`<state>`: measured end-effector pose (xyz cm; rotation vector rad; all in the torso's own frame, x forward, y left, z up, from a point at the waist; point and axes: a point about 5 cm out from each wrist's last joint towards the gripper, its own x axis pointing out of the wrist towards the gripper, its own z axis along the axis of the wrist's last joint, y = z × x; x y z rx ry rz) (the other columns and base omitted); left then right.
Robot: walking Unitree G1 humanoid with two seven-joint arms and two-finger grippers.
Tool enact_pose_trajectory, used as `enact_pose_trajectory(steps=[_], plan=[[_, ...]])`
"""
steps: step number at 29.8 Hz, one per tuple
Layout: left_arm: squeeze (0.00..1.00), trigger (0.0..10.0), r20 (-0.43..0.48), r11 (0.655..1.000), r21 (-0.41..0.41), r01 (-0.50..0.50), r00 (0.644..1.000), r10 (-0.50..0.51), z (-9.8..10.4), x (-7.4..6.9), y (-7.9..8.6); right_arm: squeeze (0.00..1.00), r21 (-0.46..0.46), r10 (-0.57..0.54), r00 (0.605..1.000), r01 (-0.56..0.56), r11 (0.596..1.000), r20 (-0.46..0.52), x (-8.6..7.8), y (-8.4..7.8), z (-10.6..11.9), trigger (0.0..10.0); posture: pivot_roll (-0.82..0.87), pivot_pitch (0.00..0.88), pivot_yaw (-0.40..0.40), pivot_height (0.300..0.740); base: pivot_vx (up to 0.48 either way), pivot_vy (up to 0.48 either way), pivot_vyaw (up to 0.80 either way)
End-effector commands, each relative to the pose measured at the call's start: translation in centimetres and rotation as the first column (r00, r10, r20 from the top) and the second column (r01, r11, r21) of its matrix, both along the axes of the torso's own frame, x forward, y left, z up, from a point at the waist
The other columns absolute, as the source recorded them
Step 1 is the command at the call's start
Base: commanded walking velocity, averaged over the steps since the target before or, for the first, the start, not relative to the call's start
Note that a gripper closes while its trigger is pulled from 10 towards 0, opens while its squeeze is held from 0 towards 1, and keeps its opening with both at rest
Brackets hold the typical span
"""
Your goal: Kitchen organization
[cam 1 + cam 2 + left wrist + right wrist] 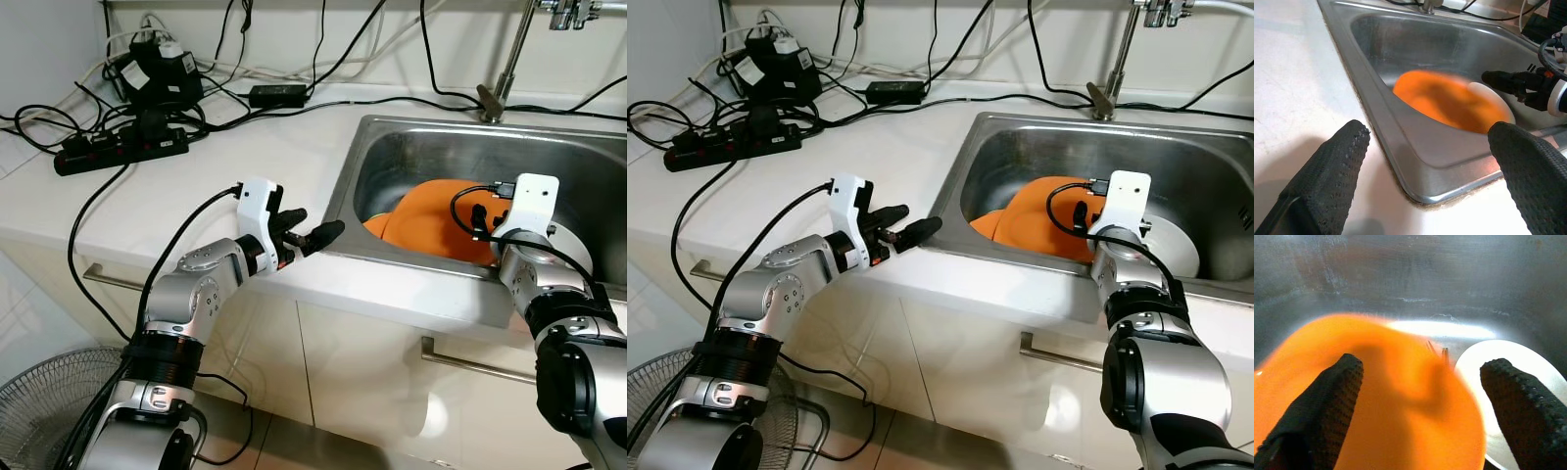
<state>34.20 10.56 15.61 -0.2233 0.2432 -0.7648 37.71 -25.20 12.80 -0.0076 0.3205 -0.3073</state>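
White countertop point(225, 166) runs along the wall, cables and a power strip point(118, 152) crowding its back left corner, with a steel sink point(358, 176) sunk into its right end. Orange plates point(431, 211) lie in the basin against the near wall, a white plate point(1171, 245) just beside them. Right gripper point(1420, 396) hangs over the orange plates, fingers spread wide, gripping nothing. Left gripper point(1425, 171) hovers at the sink's left rim, likewise parted and bare. Judging by this, a plate grasp is in hand; next, the right fingers would need to straddle a plate's raised rim and pinch
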Motion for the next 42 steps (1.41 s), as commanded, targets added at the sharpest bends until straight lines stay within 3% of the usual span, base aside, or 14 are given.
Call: enact_pose_trajectory(steps=[1, 6, 14, 18, 20, 22, 23, 25, 26, 28, 32, 34, 38, 42], plan=[[0.00, 10.0, 0.022, 1.000, 0.014, -0.018, 1.000, 0.018, 0.6, 0.3, 0.4, 1.00, 0.044, -0.010, 0.991, 0.016, 0.999, -0.132, -1.6, 0.4, -3.5, 10.0, -0.07, 0.000, 0.126, 0.740, 0.000, 0.000, 0.00], [0.00, 10.0, 0.023, 1.000, 0.018, -0.025, 0.999, 0.024, 0.6, 0.3, 0.6, 1.00, 0.004, -0.018, 0.993, 0.018, 1.000, -0.114, -1.4, 0.4, -3.2, 10.0, -0.07, 0.000, 0.127, 0.740, 0.000, 0.000, 0.00], [0.00, 10.0, 0.090, 0.992, -0.025, -0.122, 0.988, 0.124, 1.4, 0.7, 1.1, 1.00, -0.046, 0.071, 0.997, -0.069, 0.997, 0.043, 0.0, 1.6, -0.7, 10.0, -0.07, 0.000, 0.128, 0.740, 0.000, 0.000, 0.00], [0.00, 10.0, 0.207, 0.956, -0.050, -0.290, 0.933, 0.294, 2.7, 0.8, 2.3, 1.00, -0.118, 0.254, 0.938, -0.232, 0.965, 0.235, 1.0, 3.5, 2.4, 10.0, -0.07, 0.000, 0.126, 0.740, 0.000, 0.000, 0.00], [0.00, 10.0, 0.227, 0.943, -0.055, -0.327, 0.916, 0.331, 2.8, 0.8, 2.5, 0.97, -0.122, 0.284, 0.920, -0.259, 0.958, 0.272, 1.1, 3.8, 2.9, 10.0, -0.08, 0.000, 0.126, 0.740, 0.000, 0.000, 0.00], [0.00, 10.0, 0.287, 0.912, -0.046, -0.408, 0.869, 0.403, 2.8, 0.3, 3.1, 0.61, -0.154, 0.358, 0.871, -0.324, 0.933, 0.338, 1.0, 4.7, 4.1, 10.0, -0.08, 0.000, 0.126, 0.740, 0.000, 0.000, 0.00], [0.00, 10.0, 0.300, 0.907, -0.041, -0.419, 0.861, 0.411, 2.8, 0.1, 3.2, 0.61, -0.162, 0.372, 0.861, -0.335, 0.928, 0.348, 0.9, 4.8, 4.3, 10.0, -0.08, 0.000, 0.126, 0.740, 0.000, 0.000, 0.00], [0.00, 10.0, 0.332, 0.892, -0.031, -0.451, 0.837, 0.434, 2.7, -0.2, 3.4, 0.00, -0.165, 0.397, 0.838, -0.361, 0.918, 0.375, 0.8, 5.2, 4.6, 10.0, -0.08, 0.000, 0.126, 0.740, 0.000, 0.000, 0.00], [0.00, 10.0, 0.332, 0.892, -0.031, -0.451, 0.837, 0.434, 2.7, -0.2, 3.4, 0.00, -0.165, 0.397, 0.838, -0.361, 0.918, 0.375, 0.8, 5.2, 4.6, 10.0, -0.08, 0.000, 0.126, 0.740, 0.000, 0.000, 0.00], [0.00, 10.0, 0.342, 0.860, -0.057, -0.507, 0.799, 0.494, 2.4, -0.8, 3.7, 0.00, -0.150, 0.433, 0.800, -0.409, 0.900, 0.415, 0.2, 6.1, 4.9, 10.0, -0.08, 0.000, 0.126, 0.740, 0.000, 0.000, -0.20], [0.00, 10.0, 0.335, 0.846, -0.077, -0.528, 0.785, 0.520, 2.2, -1.3, 3.6, 0.00, -0.147, 0.461, 0.768, -0.445, 0.883, 0.445, -0.5, 6.9, 5.1, 10.0, -0.08, 0.000, 0.127, 0.740, 0.000, 0.000, -0.46], [0.00, 10.0, 0.353, 0.825, -0.124, -0.551, 0.753, 0.555, 2.9, -1.8, 3.5, 0.00, -0.165, 0.499, 0.741, -0.480, 0.862, 0.450, -1.1, 7.7, 5.4, 10.0, -0.08, 0.000, 0.125, 0.740, 0.000, 0.000, -0.46], [0.00, 10.0, 0.394, 0.826, -0.143, -0.546, 0.734, 0.553, 3.8, -2.3, 2.9, 0.00, -0.155, 0.512, 0.716, -0.505, 0.849, 0.475, -1.7, 8.2, 6.0, 10.0, -0.09, 0.000, 0.126, 0.740, 0.000, 0.000, -0.33], [0.00, 10.0, 0.376, 0.819, -0.186, -0.543, 0.731, 0.570, 4.2, -2.3, 2.5, 0.00, -0.166, 0.521, 0.704, -0.511, 0.844, 0.484, -2.0, 8.3, 6.5, 10.0, -0.09, 0.000, 0.124, 0.740, 0.000, 0.000, 0.00]])
